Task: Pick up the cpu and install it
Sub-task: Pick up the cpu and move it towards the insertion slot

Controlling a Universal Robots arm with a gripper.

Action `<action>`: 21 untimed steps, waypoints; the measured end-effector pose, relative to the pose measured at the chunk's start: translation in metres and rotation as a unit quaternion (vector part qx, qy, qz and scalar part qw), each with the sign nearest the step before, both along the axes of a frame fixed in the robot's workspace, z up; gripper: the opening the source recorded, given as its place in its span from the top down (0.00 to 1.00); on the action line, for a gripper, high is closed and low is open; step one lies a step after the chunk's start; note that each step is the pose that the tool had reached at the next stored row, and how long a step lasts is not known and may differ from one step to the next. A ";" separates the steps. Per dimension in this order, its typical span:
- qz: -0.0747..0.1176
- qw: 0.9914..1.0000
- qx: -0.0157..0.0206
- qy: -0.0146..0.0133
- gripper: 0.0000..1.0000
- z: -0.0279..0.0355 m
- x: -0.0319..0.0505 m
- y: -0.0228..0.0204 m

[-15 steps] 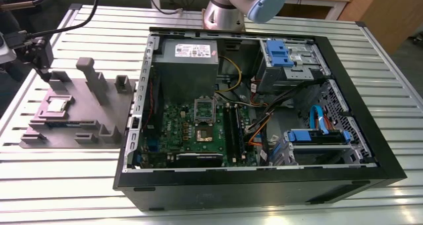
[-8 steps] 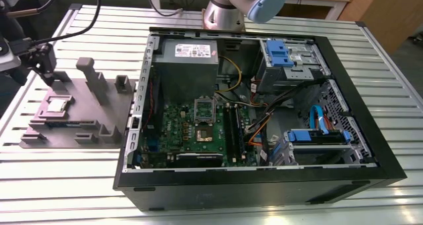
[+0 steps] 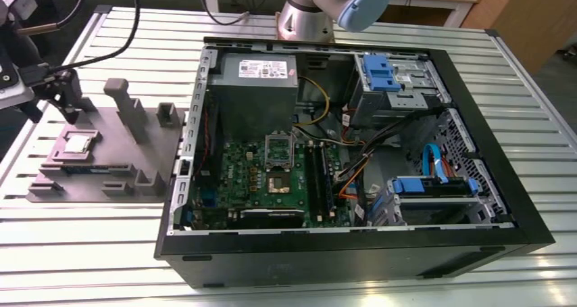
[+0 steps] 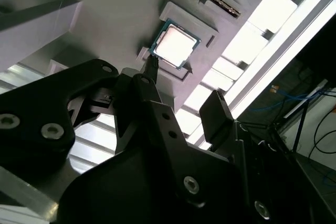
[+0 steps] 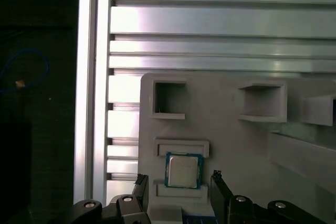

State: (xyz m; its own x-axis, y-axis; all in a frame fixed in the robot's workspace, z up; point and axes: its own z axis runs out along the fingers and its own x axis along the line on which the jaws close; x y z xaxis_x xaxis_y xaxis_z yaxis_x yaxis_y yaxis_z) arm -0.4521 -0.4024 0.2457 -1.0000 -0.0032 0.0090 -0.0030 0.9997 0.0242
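Listing what lies under and around my claw (image 5: 178, 179).

Item, the claw: spread wide and holding nothing. In the first wrist view one black finger (image 5: 140, 186) stands to each side of the cpu (image 5: 182, 170). The gap between them is broader than the chip, and I cannot tell that either finger touches it. In the exterior view I hang over the fixture at the exterior view's left.

Item, the cpu: flat, silvery top upward with a blue-green edge showing, seated in a shallow square recess of the grey fixture (image 5: 231, 145), well apart from the computer case (image 3: 505, 185).

Item, the grey fixture: resting on the slatted aluminium table (image 3: 90, 253), just beside the case. It carries upright posts (image 3: 121, 101) and a memory stick (image 3: 86, 166) standing on its long edge near the cpu.

Item, the computer case: black, on its side, open on top. Inside is a green motherboard (image 3: 261, 192) whose silver socket frame (image 3: 278, 145) stands upright. A grey power supply box (image 3: 257, 77) sits beyond it, and blue drive brackets (image 3: 383, 74) sit toward the exterior view's right.
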 end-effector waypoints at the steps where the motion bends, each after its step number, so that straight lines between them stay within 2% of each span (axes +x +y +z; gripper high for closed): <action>1: 0.000 1.000 0.000 0.000 0.41 -0.0017 0.0001 -0.0003; 8: 0.000 1.000 0.000 0.000 0.41 -0.0137 0.0015 -0.0006; 14: 0.000 1.000 0.000 -0.002 0.41 -0.0246 0.0016 -0.0006; 21: 0.000 1.000 0.000 -0.006 0.41 -0.0367 0.0015 -0.0008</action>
State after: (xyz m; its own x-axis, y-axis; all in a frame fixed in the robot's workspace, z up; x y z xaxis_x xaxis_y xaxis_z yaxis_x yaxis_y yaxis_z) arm -0.4505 -0.4032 0.2090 -1.0000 -0.0029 -0.0037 -0.0029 0.9997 0.0241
